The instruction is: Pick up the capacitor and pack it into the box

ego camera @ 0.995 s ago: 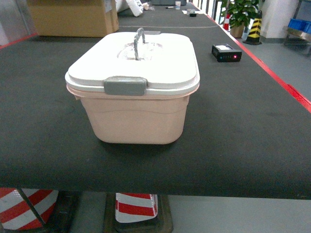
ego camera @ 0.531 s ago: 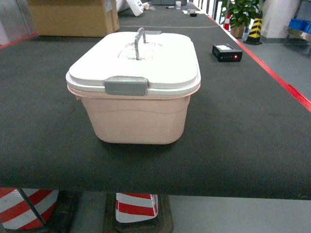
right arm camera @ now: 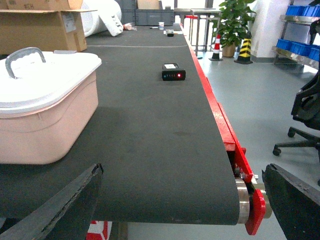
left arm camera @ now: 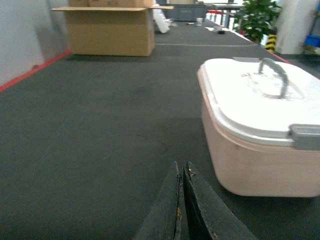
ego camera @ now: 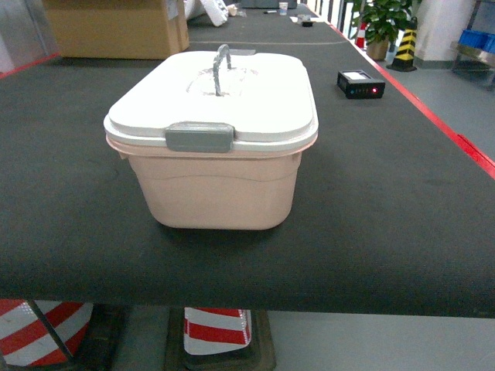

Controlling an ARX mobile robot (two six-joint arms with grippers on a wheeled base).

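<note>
Grippers first: we're seeing the left gripper [left arm camera: 181, 200] with its two dark fingers pressed together, nothing between them, hovering low over the belt [left arm camera: 90, 130] just left of the box [left arm camera: 255, 155]. Our right gripper [right arm camera: 182, 200] is spread wide, one finger at each bottom corner of its wrist view, holding nothing, with the box off to its left.

As for what's changing over the last second: our left gripper has moved and just closed. The head view is wobbling by a hair, the box [ego camera: 213, 182] is sitting in the same spot mid-belt, and its lid [ego camera: 224, 97] is on with the grey latch [ego camera: 199, 136] facing us and the handle [ego camera: 222, 68] standing up.

Neither gripper is showing in the head view. We're not spotting any capacitor either. So we're guessing the job is barely starting: the lid likely needs to come off before anything gets packed, and we're still needing to find the part.
</note>
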